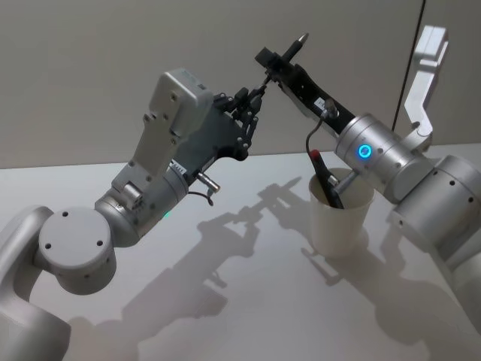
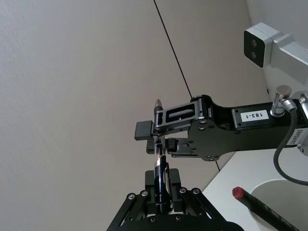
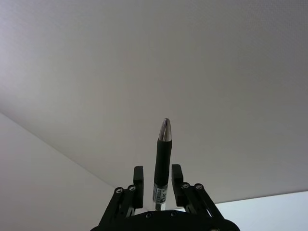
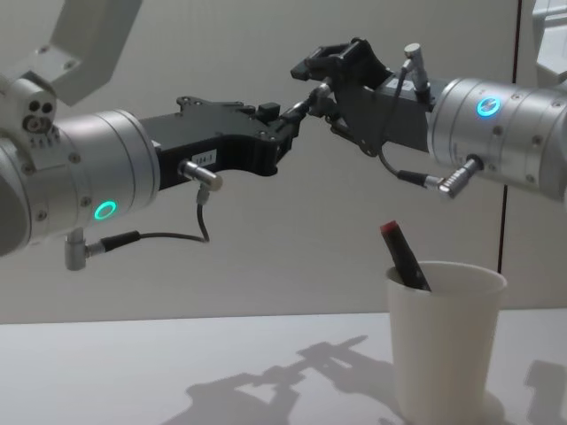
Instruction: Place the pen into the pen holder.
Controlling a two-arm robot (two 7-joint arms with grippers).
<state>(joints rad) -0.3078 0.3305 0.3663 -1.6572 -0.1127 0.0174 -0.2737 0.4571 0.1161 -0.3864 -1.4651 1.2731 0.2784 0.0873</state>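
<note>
The white table (image 1: 248, 301) is smooth and matte. On it, toward the right, stands the pen holder (image 1: 340, 214) — a plain paper cup with a rolled rim, holding a dark red-capped marker (image 4: 404, 255) that leans on its wall. High above the table the two arms meet: the left gripper (image 1: 252, 105) clamps the pen and the right gripper (image 1: 279, 66) is closing around it. The right wrist view shows its black barrel and silver tip (image 3: 164, 130); the left wrist view shows its glossy lower half.
</note>
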